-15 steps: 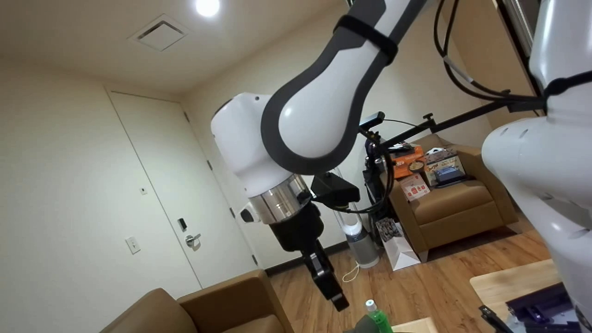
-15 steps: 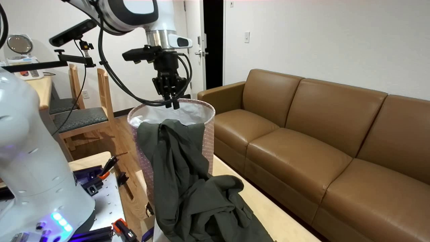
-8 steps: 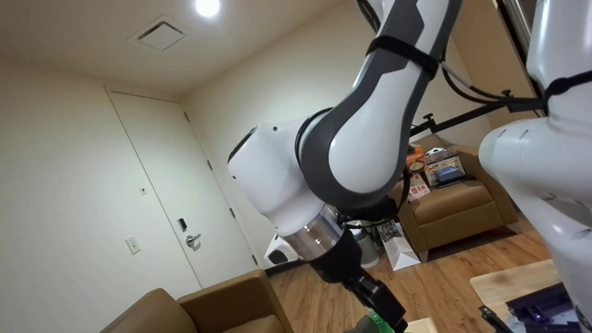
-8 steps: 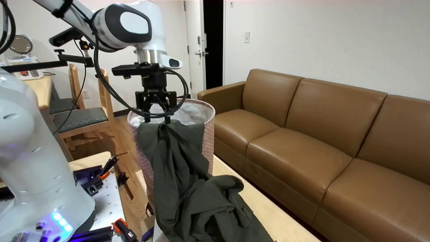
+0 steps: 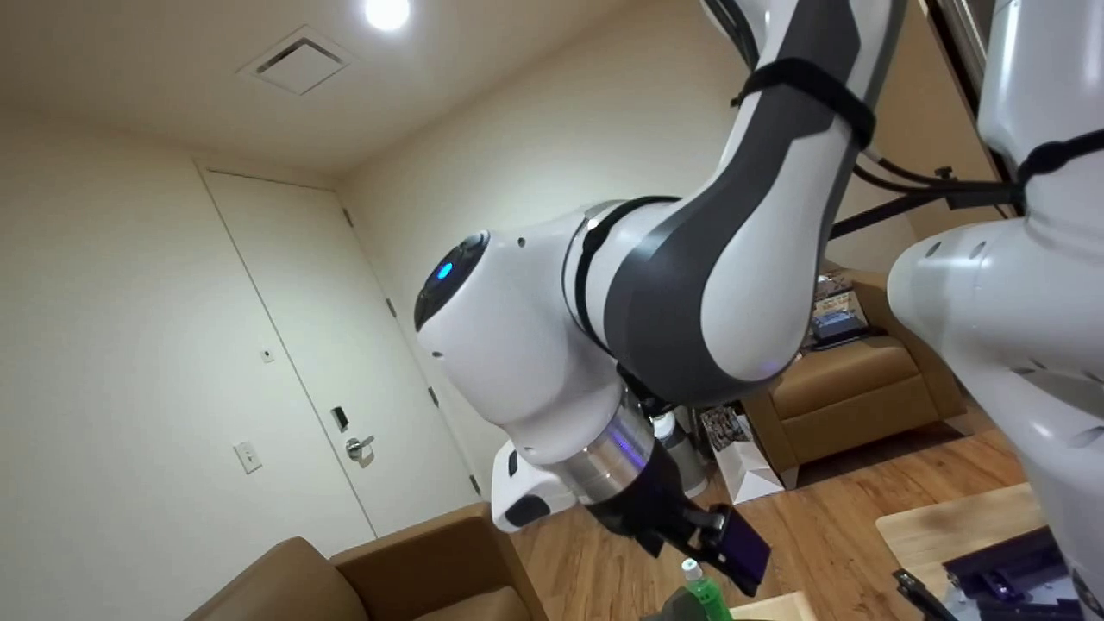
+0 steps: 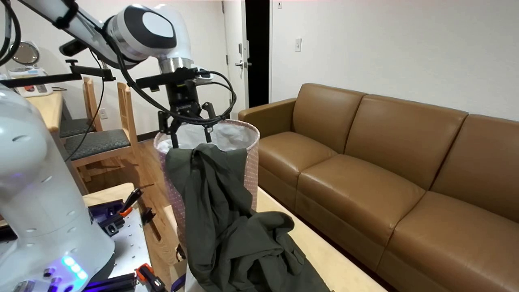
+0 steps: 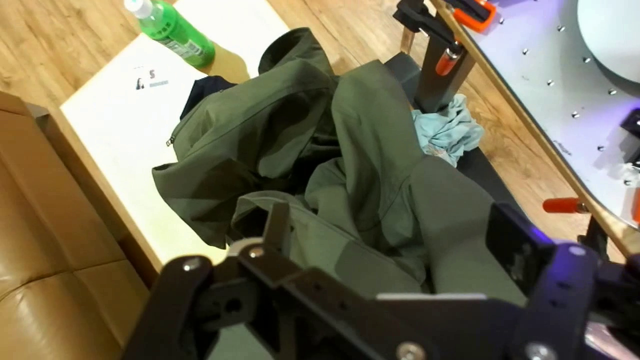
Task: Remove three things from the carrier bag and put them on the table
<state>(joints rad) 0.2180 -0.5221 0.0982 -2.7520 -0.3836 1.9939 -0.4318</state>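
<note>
What seems to be the carrier bag is a tall pink dotted hamper with a white lining [image 6: 227, 136]. A dark green garment [image 6: 219, 194] hangs over its rim and lies heaped on the pale wooden table [image 6: 284, 215]; from the wrist view the garment [image 7: 370, 135] fills the middle. My gripper [image 6: 191, 139] is tilted at the rim, right by the garment's upper edge; I cannot tell whether it touches. Its jaws stand wide apart, nothing gripped, and in the wrist view the gripper [image 7: 395, 235] has green cloth beyond its fingers. The hamper's inside is mostly hidden.
A green bottle [image 7: 185, 40] stands at the table's far end, with a dark navy item [image 7: 202, 92] partly under the garment. Light blue cloth [image 7: 447, 127] lies beside the heap. A brown sofa [image 6: 365, 162] flanks the table; clamps [image 7: 475, 15] edge the robot's metal plate [image 7: 550, 80].
The gripper's fingers have spread apart. The arm has come lower and back toward the robot's base, and the gripper has tilted. The garment and hamper look unmoved.
</note>
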